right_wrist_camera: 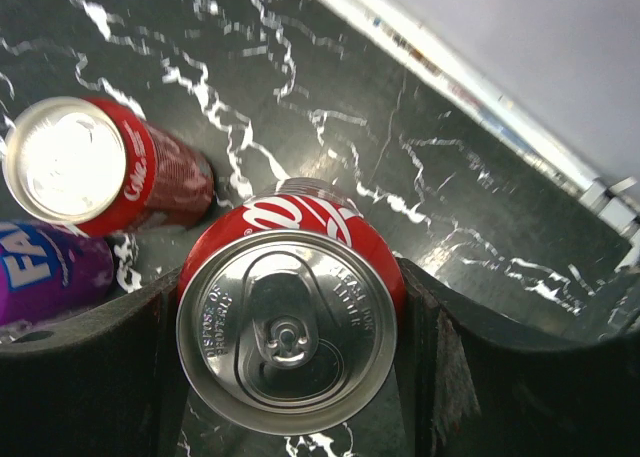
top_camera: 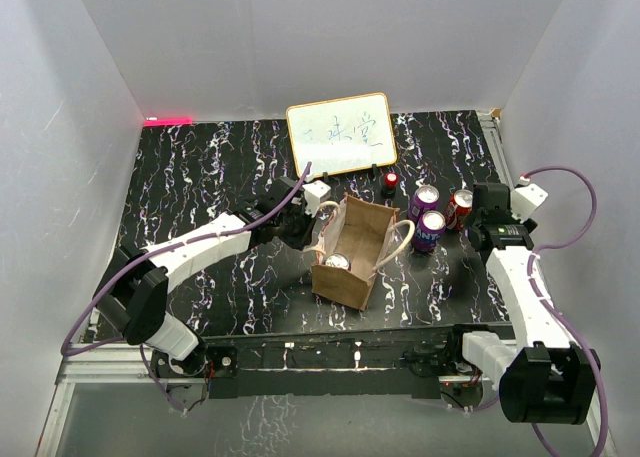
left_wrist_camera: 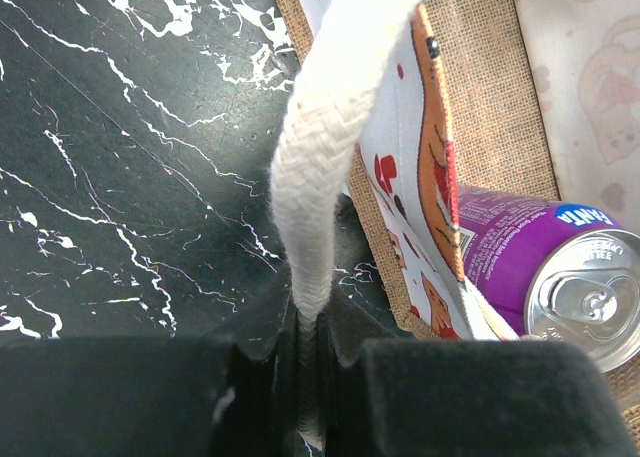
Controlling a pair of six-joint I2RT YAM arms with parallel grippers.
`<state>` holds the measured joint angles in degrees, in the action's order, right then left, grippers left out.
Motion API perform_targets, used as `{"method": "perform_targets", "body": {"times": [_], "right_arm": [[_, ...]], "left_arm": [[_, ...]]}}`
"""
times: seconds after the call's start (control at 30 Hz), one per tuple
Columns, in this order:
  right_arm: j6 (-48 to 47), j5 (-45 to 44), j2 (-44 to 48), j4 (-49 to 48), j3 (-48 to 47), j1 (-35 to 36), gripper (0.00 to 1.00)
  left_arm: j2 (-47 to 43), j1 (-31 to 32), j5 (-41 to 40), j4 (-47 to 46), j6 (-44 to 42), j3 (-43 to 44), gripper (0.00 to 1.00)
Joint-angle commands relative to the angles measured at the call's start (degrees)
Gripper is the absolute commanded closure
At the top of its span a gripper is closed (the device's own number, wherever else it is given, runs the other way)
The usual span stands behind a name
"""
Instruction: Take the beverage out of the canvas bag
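The left end effector (left_wrist_camera: 305,342) is clamped on the left handle (left_wrist_camera: 320,167) of the bag (top_camera: 350,277). The right end effector (right_wrist_camera: 288,277) is closed around an upright red can (right_wrist_camera: 285,337), right of the bag. The bag stands open mid-worktop (top_camera: 200,177), just near of the white board (top_camera: 340,134), and a purple can (left_wrist_camera: 585,282) is inside it.

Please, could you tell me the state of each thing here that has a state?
canvas bag: upright, open on top
bag handle: pinched by left gripper, jaws shut
purple can: inside bag, sealed
cola can: upright, sealed, clamped by right gripper
whiteboard: standing, written on
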<state>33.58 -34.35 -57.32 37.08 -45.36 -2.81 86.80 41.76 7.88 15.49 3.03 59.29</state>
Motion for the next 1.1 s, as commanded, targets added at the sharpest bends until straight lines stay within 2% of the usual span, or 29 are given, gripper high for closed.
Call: {"method": "perform_targets", "body": {"times": [0.0, 0.13, 0.57, 0.77, 0.9, 0.97, 1.07], "right_arm": [[3.59, 4.33, -1.70, -8.18, 0.98, -0.23, 0.92], [2.36, 9.52, -3.68, -13.23, 3.40, -0.22, 0.92], [-2.07, 10.02, -7.55, -18.58, 5.20, -0.26, 0.92], [-2.60, 10.52, -8.60, -19.47, 5.27, -0.26, 0.83], [-2.51, 10.36, -8.78, -19.52, 5.76, -0.25, 0.55], [-2.73, 10.31, -8.32, -19.42, 5.81, -0.22, 0.49], [-3.02, 9.92, -7.54, -19.41, 5.86, -0.26, 0.34]], "left_arm": [[-0.18, 0.43, 0.25, 1.83, -0.01, 1.80, 0.98], [-0.46, 0.43, -0.10, 1.92, 0.00, 1.71, 0.98], [-0.39, 0.43, -0.15, 1.99, 0.03, 1.73, 0.98], [-0.20, 0.42, -0.40, 2.09, 0.00, 1.80, 0.98], [-0.15, 0.43, -0.37, 2.04, 0.00, 1.80, 0.98], [-0.10, 0.42, -0.32, 2.09, -0.01, 1.80, 0.98], [0.03, 0.43, -0.28, 2.14, 0.04, 1.80, 0.98]]}}
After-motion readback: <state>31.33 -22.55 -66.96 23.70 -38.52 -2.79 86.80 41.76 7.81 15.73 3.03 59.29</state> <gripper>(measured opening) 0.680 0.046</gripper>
